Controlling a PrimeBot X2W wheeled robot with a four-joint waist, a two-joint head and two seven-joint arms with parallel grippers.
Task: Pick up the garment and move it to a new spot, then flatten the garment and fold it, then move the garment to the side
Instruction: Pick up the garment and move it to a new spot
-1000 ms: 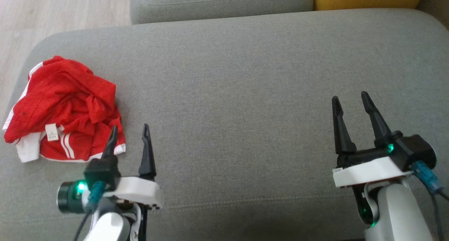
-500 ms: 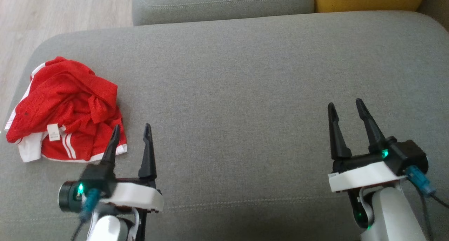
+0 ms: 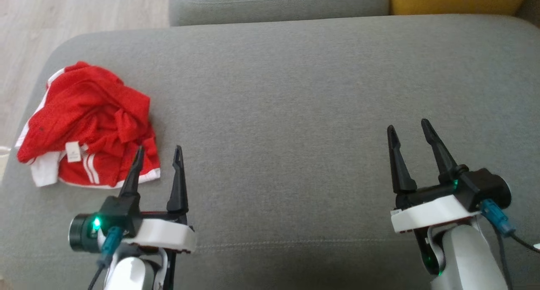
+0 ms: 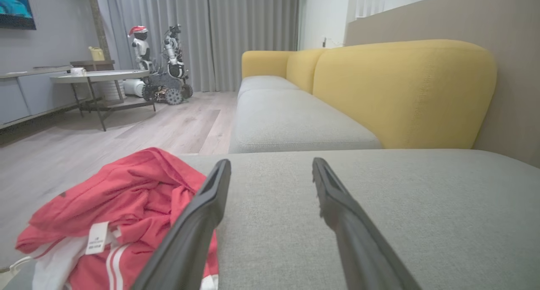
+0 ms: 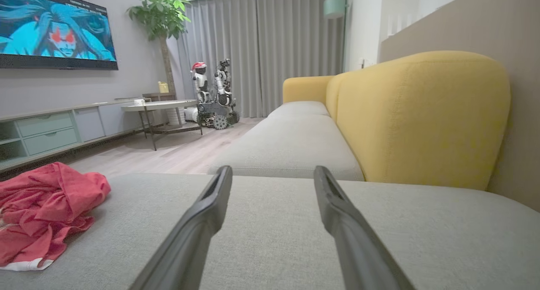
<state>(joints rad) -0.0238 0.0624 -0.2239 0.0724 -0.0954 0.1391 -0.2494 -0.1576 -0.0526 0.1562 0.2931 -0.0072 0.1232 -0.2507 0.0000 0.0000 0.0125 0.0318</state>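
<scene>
I am only just starting this task: the garment (image 3: 88, 125) is lying crumpled at the left end of the grey sofa cushion (image 3: 295, 91), not yet lifted, flattened or folded. My left claw (image 3: 159, 148) is hovering released just beside its near hem, and my right claw (image 3: 408, 124) is hovering released well apart, both grasping nothing. The garment is looking like thin red mesh with white stripes and a small label. The cushion is showing a coarse weave and rounded corners.

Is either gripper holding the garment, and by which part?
Nothing is held. The left gripper and right gripper are open and empty; the garment lies crumpled on the cushion.
</scene>
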